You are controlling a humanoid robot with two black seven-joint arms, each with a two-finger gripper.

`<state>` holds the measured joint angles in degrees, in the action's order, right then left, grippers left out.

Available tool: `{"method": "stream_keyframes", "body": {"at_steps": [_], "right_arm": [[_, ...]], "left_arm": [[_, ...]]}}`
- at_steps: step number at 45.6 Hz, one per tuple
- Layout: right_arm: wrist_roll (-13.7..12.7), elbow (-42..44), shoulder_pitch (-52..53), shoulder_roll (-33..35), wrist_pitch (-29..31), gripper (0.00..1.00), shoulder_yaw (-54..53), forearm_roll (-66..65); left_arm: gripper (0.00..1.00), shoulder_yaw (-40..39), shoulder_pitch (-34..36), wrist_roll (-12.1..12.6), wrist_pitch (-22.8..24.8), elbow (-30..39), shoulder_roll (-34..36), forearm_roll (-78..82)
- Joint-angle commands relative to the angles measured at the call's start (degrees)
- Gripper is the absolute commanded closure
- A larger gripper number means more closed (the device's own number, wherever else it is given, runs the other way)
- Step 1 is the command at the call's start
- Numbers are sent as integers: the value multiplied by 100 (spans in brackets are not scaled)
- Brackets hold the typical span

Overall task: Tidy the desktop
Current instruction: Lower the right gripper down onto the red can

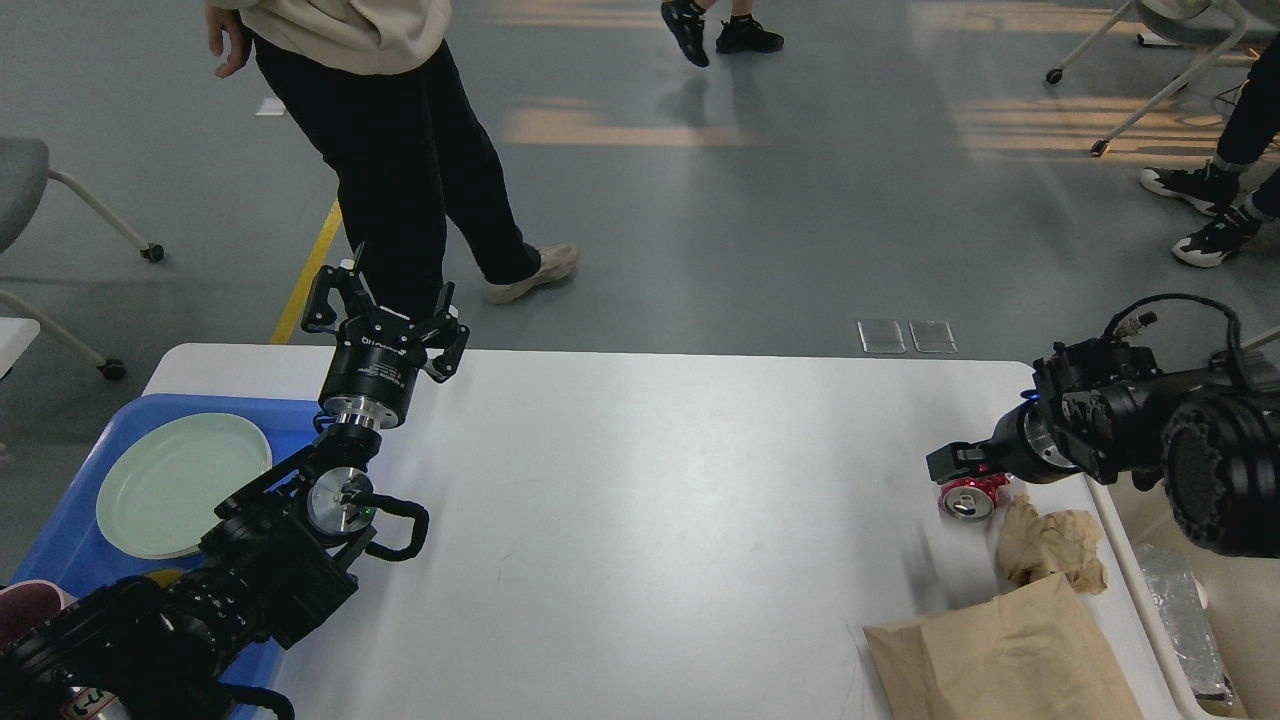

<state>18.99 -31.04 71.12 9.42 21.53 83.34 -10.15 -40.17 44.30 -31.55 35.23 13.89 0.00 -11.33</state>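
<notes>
Head view, white desktop (640, 500) on grey floor; left end effector (385, 318) spread; right end effector (950, 468) state unclear

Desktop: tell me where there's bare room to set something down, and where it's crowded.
The desktop is bare across its wide middle, from the left pincer and blue tray over to the red can. The right side is crowded: the right pincer at the can, crumpled paper, a brown paper bag, then the bin.
</notes>
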Motion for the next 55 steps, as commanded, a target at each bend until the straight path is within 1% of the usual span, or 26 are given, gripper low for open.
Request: {"method": "stream_keyframes", "body": {"at_steps": [1,5,18,26,35,55], "right_arm": [[0,-8,-107,42,0,5,-20,742],[0,-34,-116,42,9,5,-28,1260],[0,-25,-186,156,-35,5,-37,2175],[0,-17,-414,218,-658,6,-98,2360],[0,-17,-652,323,-984,6,-274,2975],[0,-17,-1030,394,-1046,5,-354,2975]], "left_arm": [[4,0,0,0,-7,0,0,-1],[4,0,0,0,2,0,0,-1],[4,0,0,0,-7,0,0,-1],[4,0,0,0,2,0,0,-1],[4,0,0,0,2,0,0,-1],[4,0,0,0,-7,0,0,-1]]}}
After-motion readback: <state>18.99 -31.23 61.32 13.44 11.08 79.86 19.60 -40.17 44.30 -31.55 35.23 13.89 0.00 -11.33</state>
